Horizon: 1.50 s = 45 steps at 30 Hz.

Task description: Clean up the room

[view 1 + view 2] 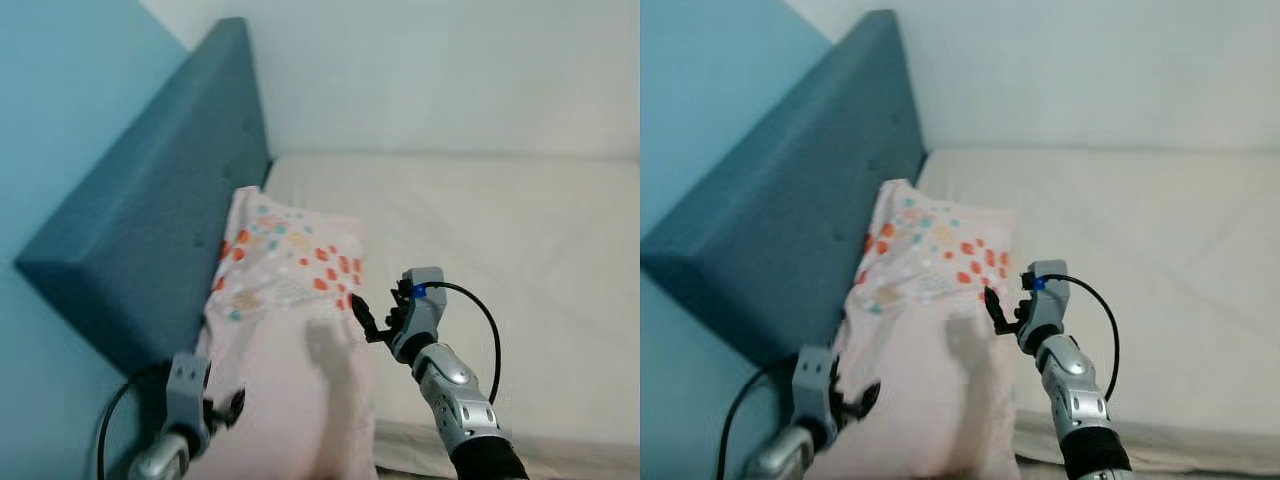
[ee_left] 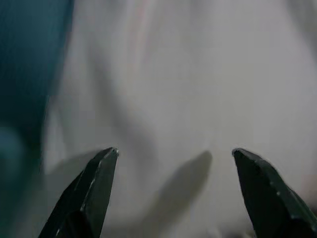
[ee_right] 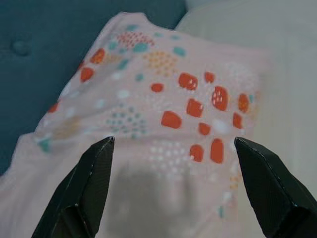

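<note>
One pillow (image 1: 285,330) leans on the headboard (image 1: 150,220), centre-left of frame. Left tool (image 2: 173,183) and right tool (image 3: 173,183) flank it, fingers spread, gripping nothing. Placement appears nearly done; release seems complete.

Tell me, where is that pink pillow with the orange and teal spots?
The pink pillow with orange and teal spots leans against the blue padded headboard at the left end of the cream mattress, between the left gripper and the right gripper.

Bedroom, domestic. Evidence: bare cream mattress (image 1: 480,250); padded teal headboard (image 1: 160,220); pink spotted pillow (image 1: 285,300) leaning against it; pale blue, possibly painted, wall (image 1: 60,100).
</note>
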### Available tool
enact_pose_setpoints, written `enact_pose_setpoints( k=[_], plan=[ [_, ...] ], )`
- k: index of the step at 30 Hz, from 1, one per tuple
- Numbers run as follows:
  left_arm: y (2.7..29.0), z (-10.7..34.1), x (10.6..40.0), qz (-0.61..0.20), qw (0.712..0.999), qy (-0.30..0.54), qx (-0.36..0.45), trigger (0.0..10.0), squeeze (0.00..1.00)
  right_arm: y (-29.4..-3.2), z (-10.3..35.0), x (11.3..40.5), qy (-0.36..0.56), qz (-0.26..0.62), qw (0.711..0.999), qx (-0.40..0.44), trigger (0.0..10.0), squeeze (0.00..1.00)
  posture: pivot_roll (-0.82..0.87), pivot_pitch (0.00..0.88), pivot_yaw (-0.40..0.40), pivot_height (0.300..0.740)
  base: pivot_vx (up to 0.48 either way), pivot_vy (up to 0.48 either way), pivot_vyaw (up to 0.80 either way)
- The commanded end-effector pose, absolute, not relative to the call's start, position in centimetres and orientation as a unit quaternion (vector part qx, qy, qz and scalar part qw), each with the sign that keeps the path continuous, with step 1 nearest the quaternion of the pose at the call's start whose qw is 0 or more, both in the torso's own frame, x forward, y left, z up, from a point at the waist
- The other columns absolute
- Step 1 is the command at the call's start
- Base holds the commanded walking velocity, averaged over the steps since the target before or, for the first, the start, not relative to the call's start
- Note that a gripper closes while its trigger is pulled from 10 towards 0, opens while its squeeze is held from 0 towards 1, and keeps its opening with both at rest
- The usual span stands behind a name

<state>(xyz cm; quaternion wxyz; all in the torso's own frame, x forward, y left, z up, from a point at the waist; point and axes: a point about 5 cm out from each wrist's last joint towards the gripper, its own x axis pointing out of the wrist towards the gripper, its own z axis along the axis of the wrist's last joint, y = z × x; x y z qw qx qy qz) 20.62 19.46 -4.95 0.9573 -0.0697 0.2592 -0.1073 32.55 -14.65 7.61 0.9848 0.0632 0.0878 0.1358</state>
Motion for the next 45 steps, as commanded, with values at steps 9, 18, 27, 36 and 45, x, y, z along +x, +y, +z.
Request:
enact_pose_setpoints(
  k=[9,18,27,36,45],
  plan=[
    [20.1,-8.1,15.8,-0.088,0.907,0.378,-0.161,10.0,0.00,-16.4,5.6,32.2,0.132,0.071,0.987,0.054,10.0,0.00,-0.14,0.105,0.034,0.740,0.000,-0.079,0.57],
    [20.5,-8.5,15.2,-0.091,0.889,0.423,-0.152,10.0,0.00,-17.3,4.0,31.6,0.166,0.054,0.984,0.045,10.0,0.00,-0.14,0.097,0.037,0.740,0.000,-0.442,0.43],
    [21.1,-8.5,15.8,-0.054,0.884,0.442,-0.143,10.0,0.00,-17.2,2.4,31.0,0.206,0.036,0.977,0.048,10.0,0.00,-0.14,0.097,0.033,0.740,0.000,-0.227,0.43],
    [21.0,-8.4,16.5,-0.055,0.880,0.459,-0.114,10.0,0.00,-16.9,1.9,30.8,0.225,0.045,0.972,0.050,10.0,0.00,-0.15,0.106,0.043,0.740,0.000,0.000,0.00],
    [21.3,-8.8,15.5,-0.051,0.872,0.475,-0.105,10.0,0.00,-15.2,1.0,30.1,0.244,0.104,0.962,0.063,10.0,0.00,-0.15,0.113,0.042,0.740,0.000,0.000,0.27]
  ],
)
